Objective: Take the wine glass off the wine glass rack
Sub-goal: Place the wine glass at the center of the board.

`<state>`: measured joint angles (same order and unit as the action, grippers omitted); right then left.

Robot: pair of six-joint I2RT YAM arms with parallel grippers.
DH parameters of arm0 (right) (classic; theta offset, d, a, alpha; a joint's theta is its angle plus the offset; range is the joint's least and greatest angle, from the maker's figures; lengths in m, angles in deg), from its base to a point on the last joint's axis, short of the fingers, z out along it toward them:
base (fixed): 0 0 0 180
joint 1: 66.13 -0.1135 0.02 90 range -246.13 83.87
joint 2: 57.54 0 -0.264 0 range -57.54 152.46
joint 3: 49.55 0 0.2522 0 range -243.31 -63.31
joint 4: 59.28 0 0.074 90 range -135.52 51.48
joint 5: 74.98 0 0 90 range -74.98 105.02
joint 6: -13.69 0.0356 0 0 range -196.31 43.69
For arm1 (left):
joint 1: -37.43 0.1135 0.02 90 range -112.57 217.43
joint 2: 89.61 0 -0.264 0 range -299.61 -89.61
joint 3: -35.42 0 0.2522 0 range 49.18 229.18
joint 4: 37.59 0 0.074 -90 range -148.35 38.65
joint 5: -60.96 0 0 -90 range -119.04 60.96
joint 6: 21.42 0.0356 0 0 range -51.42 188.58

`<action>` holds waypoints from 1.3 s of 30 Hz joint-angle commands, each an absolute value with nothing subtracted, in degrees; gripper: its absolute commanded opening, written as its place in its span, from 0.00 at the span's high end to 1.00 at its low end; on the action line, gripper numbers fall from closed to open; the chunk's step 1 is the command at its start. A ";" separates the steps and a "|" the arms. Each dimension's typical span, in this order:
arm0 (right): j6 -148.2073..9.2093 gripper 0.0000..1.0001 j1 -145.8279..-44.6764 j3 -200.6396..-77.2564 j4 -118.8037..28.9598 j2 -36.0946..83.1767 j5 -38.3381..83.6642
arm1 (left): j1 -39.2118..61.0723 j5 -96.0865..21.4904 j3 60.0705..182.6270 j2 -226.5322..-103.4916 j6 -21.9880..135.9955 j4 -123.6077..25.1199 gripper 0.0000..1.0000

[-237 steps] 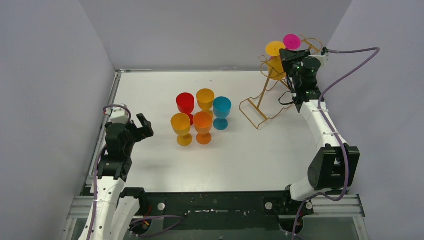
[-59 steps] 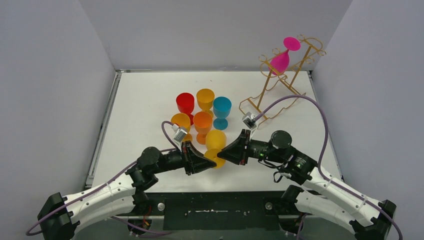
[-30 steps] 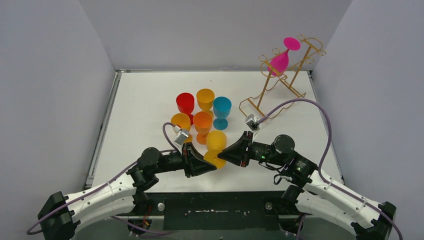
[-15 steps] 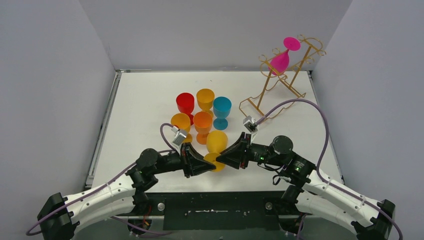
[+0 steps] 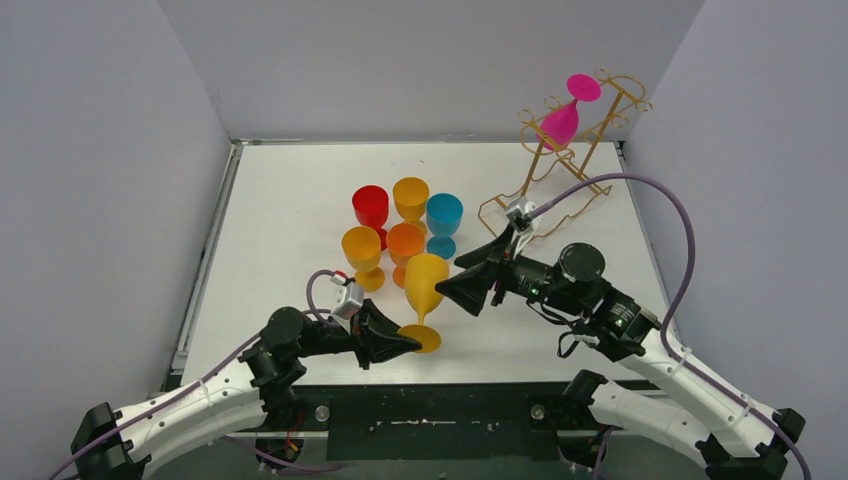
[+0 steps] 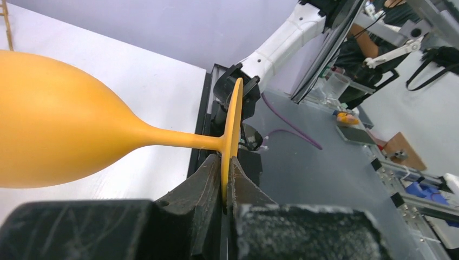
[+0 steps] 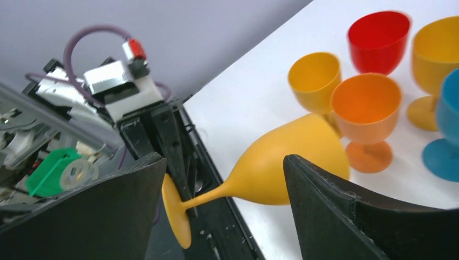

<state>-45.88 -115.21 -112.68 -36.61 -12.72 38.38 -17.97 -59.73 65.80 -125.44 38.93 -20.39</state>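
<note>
Pinching wine glass [image 5: 424, 283] foot, left tool [image 5: 408, 345], right tool [image 5: 462, 288] spread near bowl

Yellow wine glass [image 5: 424, 283] off gold rack [image 5: 533, 176]

1. A yellow-orange wine glass [image 6: 59, 135] fills the left half of the picture, its bowl at the left and its thin stem running sideways to the foot.
2. The foot is seen edge-on as a narrow upright disc.
3. The left hand [image 6: 226, 162] reaches up from the bottom edge; its two black fingers [image 6: 203, 184] are pressed on the foot's lower rim, one on each face.
4. Behind the glass lies the white tabletop [image 6: 135, 70], ending at a dark edge rail [image 6: 201, 130].
5. At that edge stands a white arm [image 6: 281, 35], with a purple cable [image 6: 292, 123] trailing beside it.
6. Beyond the edge everything is blurred clutter.
</note>
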 commanded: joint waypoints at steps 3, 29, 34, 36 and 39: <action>-45.58 0.18 -104.22 -115.98 -34.65 -8.96 43.02 | -18.17 -58.69 64.86 -123.47 44.25 -20.99 1.00; -34.67 0.37 -96.69 -109.26 -50.87 -1.35 80.79 | -18.21 -82.20 64.19 -119.95 60.80 -17.99 1.00; -35.41 0.52 -99.99 -110.24 -49.64 -0.41 81.25 | -18.17 -81.82 65.38 -118.94 63.80 -23.21 1.00; -35.37 0.57 -100.39 -110.50 -50.08 -0.46 81.98 | -18.17 -81.65 65.79 -118.39 65.49 -26.37 1.00; -35.40 0.60 -100.35 -110.85 -49.78 -0.29 82.39 | -18.12 -81.57 66.58 -117.77 67.55 -30.60 1.00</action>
